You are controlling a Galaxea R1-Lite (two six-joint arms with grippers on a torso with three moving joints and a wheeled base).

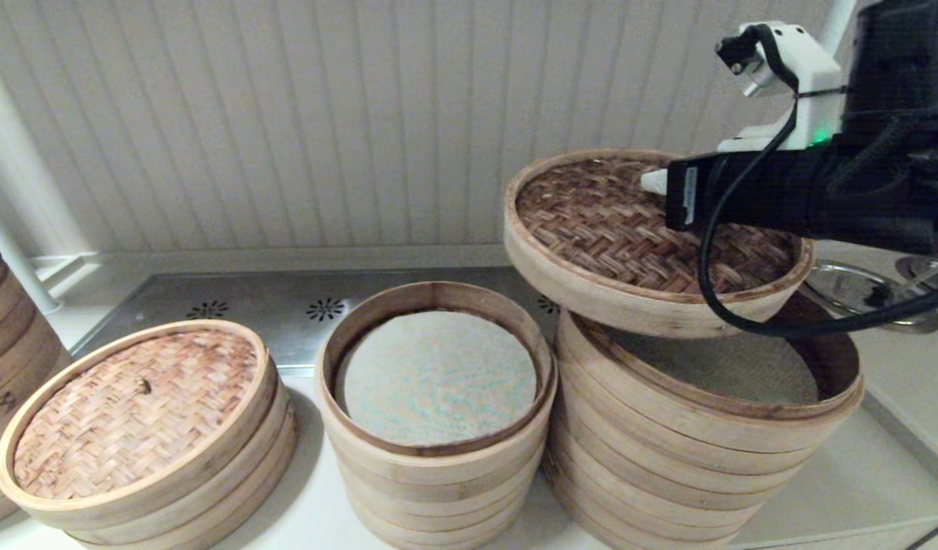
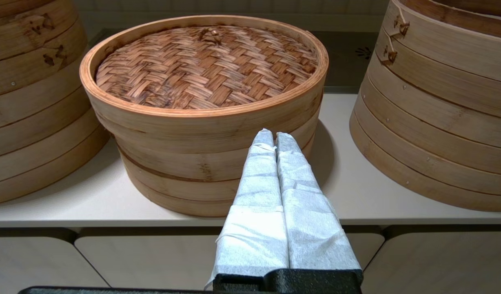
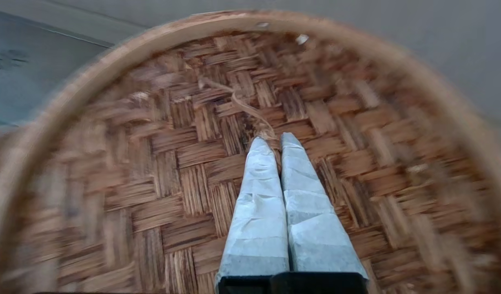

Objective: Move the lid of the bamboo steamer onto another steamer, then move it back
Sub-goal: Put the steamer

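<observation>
The bamboo steamer lid, dark herringbone weave in a pale rim, hangs tilted in the air over the widest steamer, set off toward its back left. That steamer's beige mesh liner shows under the lid. My right gripper is shut at the centre of the lid, pinching a thin fibre strand of the weave. In the head view only a white fingertip shows past the black wrist. My left gripper is shut and holds nothing, low in front of the counter edge.
The narrower stack with a speckled liner stands open in the middle. A low stack with a paler knobbed lid is at the left, facing the left gripper. Another stack is at the far left, a metal bowl at the right.
</observation>
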